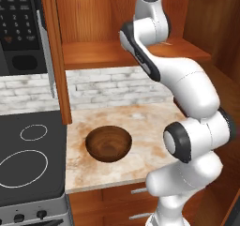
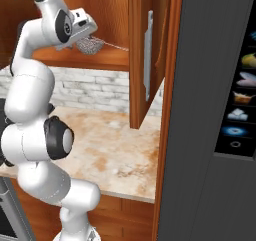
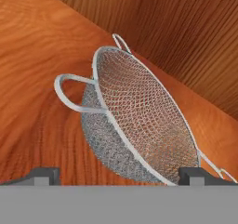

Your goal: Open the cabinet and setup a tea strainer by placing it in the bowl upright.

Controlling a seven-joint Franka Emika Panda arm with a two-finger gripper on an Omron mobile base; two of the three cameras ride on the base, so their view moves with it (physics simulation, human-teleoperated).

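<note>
The cabinet (image 1: 89, 54) stands open, with its right door (image 2: 142, 60) swung out over the counter. On its wooden shelf rests the tea strainer (image 2: 90, 46), a grey mesh basket (image 3: 139, 121) with a wire loop and a thin handle pointing right. My gripper (image 2: 90, 36) is inside the cabinet, right over the strainer. It is open (image 3: 120, 175), with the right fingertip (image 3: 44, 174) in front of the mesh and the left one off to its left, not touching it. The dark wooden bowl (image 1: 108, 143) sits upright and empty on the counter below.
A black microwave (image 1: 18, 28) hangs to the left, above a cooktop (image 1: 28, 159). The left cabinet door (image 1: 58, 56) juts out edge-on. The marble counter (image 1: 145, 122) has drawers (image 1: 117, 201) beneath it. A tall dark panel (image 2: 210, 110) walls off the right side.
</note>
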